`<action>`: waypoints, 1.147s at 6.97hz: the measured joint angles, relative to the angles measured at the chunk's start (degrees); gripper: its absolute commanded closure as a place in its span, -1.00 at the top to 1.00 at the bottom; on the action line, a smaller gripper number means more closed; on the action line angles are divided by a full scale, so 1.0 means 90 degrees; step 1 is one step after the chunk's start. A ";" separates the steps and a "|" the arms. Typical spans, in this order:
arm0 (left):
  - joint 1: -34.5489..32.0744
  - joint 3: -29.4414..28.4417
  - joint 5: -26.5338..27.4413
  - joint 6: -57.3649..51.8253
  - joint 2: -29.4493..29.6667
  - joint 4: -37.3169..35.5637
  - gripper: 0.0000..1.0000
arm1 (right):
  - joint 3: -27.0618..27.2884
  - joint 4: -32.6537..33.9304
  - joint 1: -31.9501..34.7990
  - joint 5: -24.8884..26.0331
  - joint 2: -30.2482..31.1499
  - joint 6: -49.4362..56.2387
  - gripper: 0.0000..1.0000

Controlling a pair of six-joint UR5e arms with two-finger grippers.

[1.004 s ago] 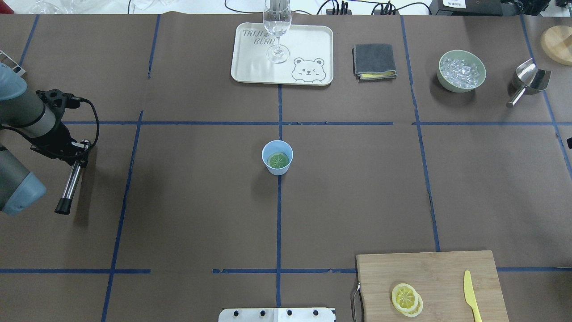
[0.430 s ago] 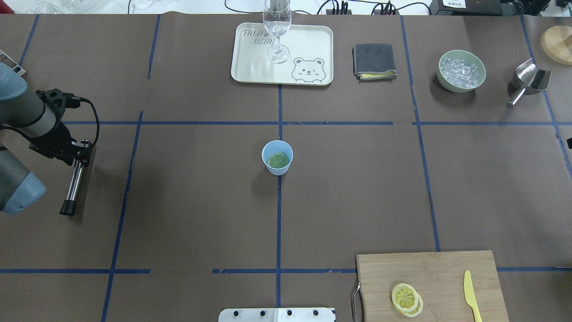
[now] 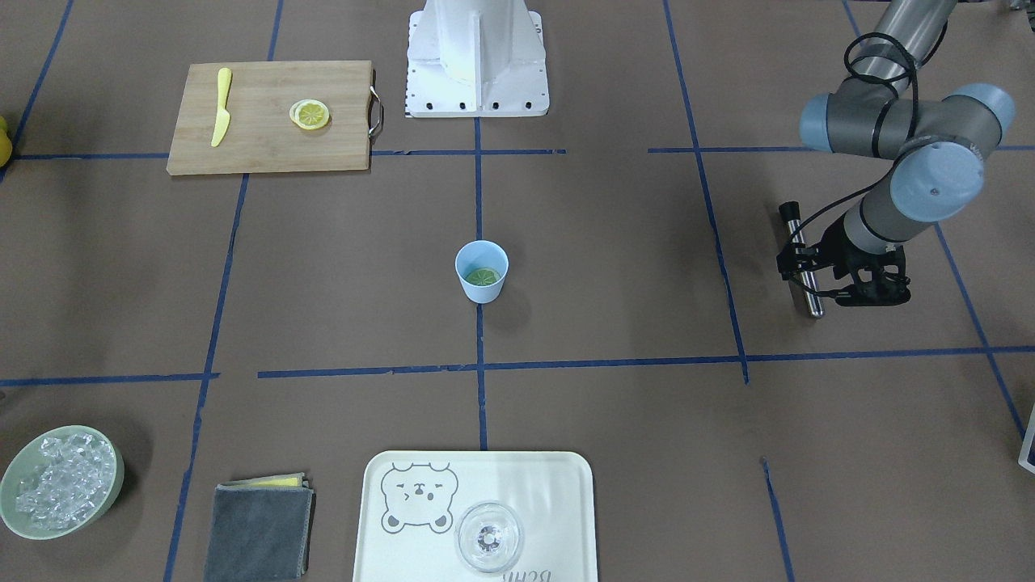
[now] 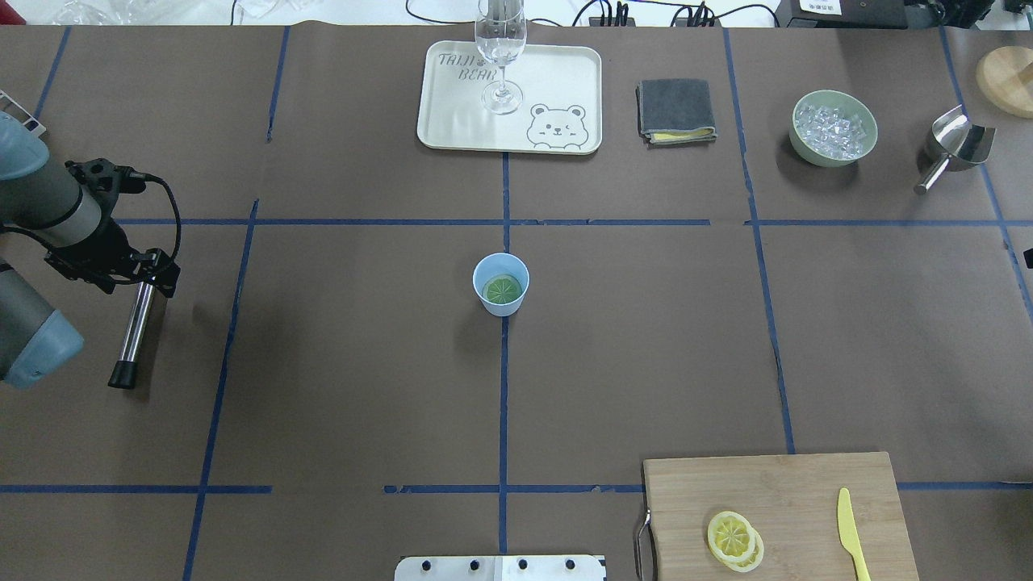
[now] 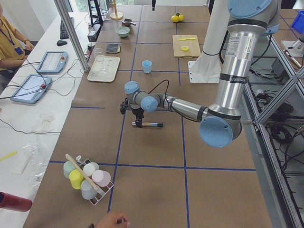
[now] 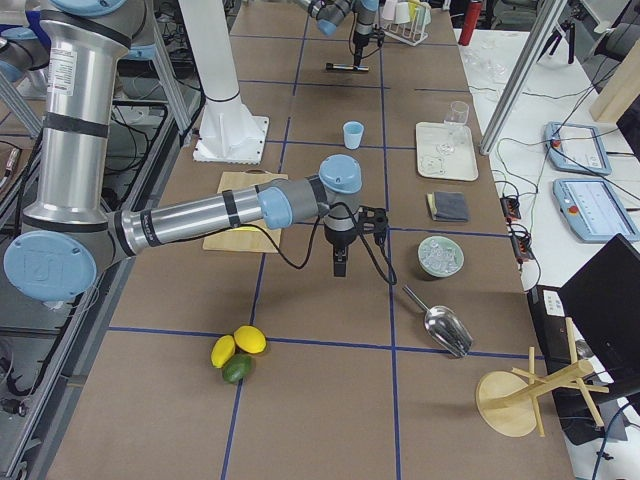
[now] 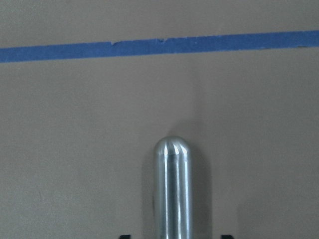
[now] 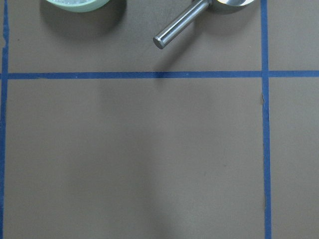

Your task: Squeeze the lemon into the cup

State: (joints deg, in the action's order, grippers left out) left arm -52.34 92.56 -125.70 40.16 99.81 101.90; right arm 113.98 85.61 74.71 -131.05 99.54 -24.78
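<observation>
Lemon slice [image 4: 502, 288] sits flat in the bottom of the cup [image 4: 500, 310]. Well off to the cup's left, we've got the left end effector [image 4: 151, 277] standing apart, straddling a metal rod [image 4: 131, 331] that lies on the worktop [image 4: 363, 363]. Off to the cup's right hangs the right end effector [image 6: 340, 266]; apart or together, we cannot tell.

Left arm [image 4: 48, 214]: we see it stretched low, the wrist turned down.
Left gripper [image 4: 153, 270]: fingers apart.
Right gripper [image 6: 340, 265]: points down; fingers unclear to us.
</observation>
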 measured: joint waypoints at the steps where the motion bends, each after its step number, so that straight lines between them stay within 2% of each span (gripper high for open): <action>1: -0.0070 0.0238 -0.0006 -0.0119 -0.0008 -0.0009 1.00 | 0.0000 0.0002 0.0002 0.0000 -0.0009 0.0000 1.00; 2: -0.0335 0.0535 -0.0017 -0.0395 -0.0028 -0.0034 1.00 | 0.0001 0.0009 0.0006 0.0000 -0.0015 0.0002 1.00; 4: -0.1363 0.1082 -0.0100 -0.1279 -0.0254 -0.0094 1.00 | -0.0033 0.0036 0.0009 -0.0149 -0.0042 0.0017 1.00; 6: -0.2427 0.1101 -0.0393 -0.2778 -0.0708 -0.0130 1.00 | -0.0085 0.0067 0.0010 -0.0253 -0.0077 0.0030 1.00; 8: -0.3204 0.1001 -0.0594 -0.3568 -0.1065 -0.0313 1.00 | -0.0292 0.0060 0.0168 -0.0316 -0.0116 0.0109 1.00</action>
State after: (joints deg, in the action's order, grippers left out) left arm -81.18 101.57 -131.05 8.05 90.22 99.08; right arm 111.35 86.15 76.22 -133.89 98.50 -23.80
